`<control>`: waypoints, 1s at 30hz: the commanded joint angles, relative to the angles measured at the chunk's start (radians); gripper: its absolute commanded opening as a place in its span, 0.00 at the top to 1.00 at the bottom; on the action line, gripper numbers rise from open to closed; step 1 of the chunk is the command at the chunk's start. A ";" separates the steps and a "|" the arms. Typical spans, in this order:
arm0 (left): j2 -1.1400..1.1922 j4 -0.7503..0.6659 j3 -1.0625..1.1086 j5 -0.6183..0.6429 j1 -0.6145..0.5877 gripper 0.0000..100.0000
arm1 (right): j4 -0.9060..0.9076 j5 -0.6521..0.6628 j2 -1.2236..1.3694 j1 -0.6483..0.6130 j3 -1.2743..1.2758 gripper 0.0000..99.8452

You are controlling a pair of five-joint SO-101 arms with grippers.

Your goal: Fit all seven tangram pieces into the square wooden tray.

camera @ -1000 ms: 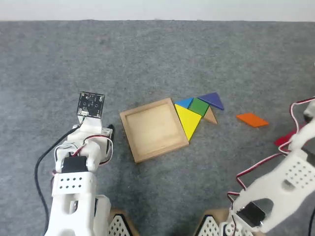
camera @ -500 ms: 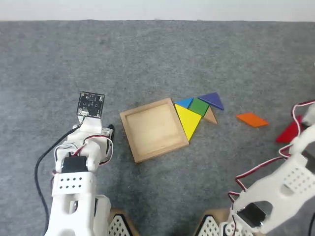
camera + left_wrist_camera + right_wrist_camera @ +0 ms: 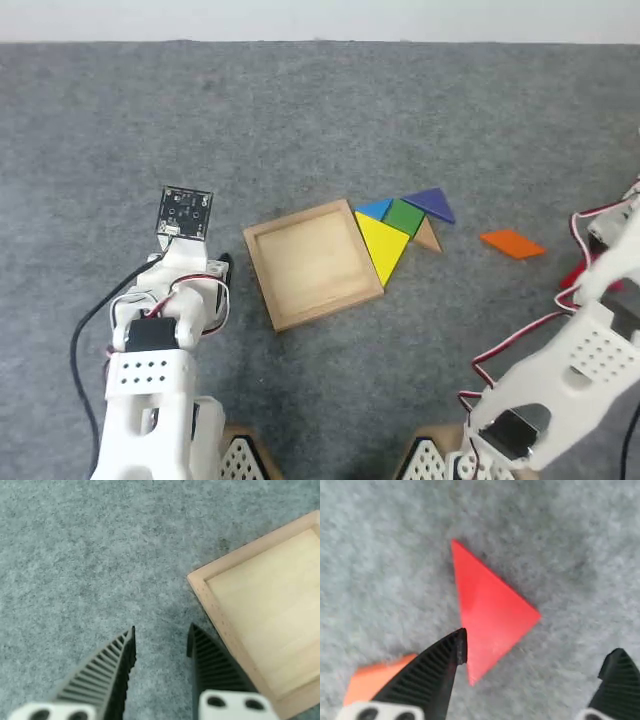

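Right arm (image 3: 590,350) has swung back over the red triangle (image 3: 571,279) since half a second ago. Its wrist now covers most of the piece, leaving only a sliver visible in the high view. Left arm (image 3: 150,370), tray and the other pieces are unchanged.

Right tool (image 3: 537,657): released, jaws wide apart, nothing held. It hangs over the red triangle, which lies flat on the desk (image 3: 300,120). One fingertip (image 3: 460,645) sits right at the triangle's edge, contact can't be told. The other finger is well apart, past the opposite corner. Orange piece (image 3: 370,680) lies near the first finger.

Left tool (image 3: 161,635): released, narrow gap, nothing between the fingers. It sits low over the desk at 9 o'clock of the tray (image 3: 210,605), just beside its corner.

Tray (image 3: 296,216): mid-desk, rotated slightly, no pieces inside.

Piece layout in the high view:
- Yellow triangle (image 3: 381,245) lies against the tray's 3 o'clock edge.
- Blue triangle (image 3: 374,209), green square (image 3: 404,216) and purple piece (image 3: 430,203) are packed at 12 to 2 o'clock of the yellow.
- Tan triangle (image 3: 428,237) is at 3 o'clock of the yellow.
- Orange piece is alone at 3 o'clock of that cluster, apart from it.
- Red triangle is at 4 o'clock of the orange, near the desk's right edge.
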 commanded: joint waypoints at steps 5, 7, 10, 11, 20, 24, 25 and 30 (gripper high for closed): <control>0.005 -0.018 -0.010 -0.009 0.003 0.83 | -0.084 -0.012 0.087 -0.053 -0.008 0.63; 0.005 -0.018 -0.010 -0.009 0.003 0.83 | -0.096 -0.009 0.114 -0.050 -0.009 0.69; 0.005 -0.018 -0.008 -0.009 0.003 0.83 | -0.119 -0.006 0.137 -0.045 -0.009 0.76; 0.005 -0.018 -0.008 -0.009 0.003 0.83 | -0.124 -0.005 0.142 -0.045 -0.009 0.77; 0.005 -0.018 -0.008 -0.009 0.003 0.83 | -0.111 0.026 0.137 -0.045 -0.009 0.77; 0.005 -0.018 -0.008 -0.009 0.003 0.83 | -0.111 0.028 0.136 -0.033 -0.009 0.88; 0.005 -0.018 -0.008 -0.009 0.003 0.83 | -0.111 0.028 0.134 -0.028 -0.009 0.88; 0.005 -0.018 -0.008 -0.009 0.003 0.83 | -0.111 0.028 0.131 -0.007 -0.009 0.88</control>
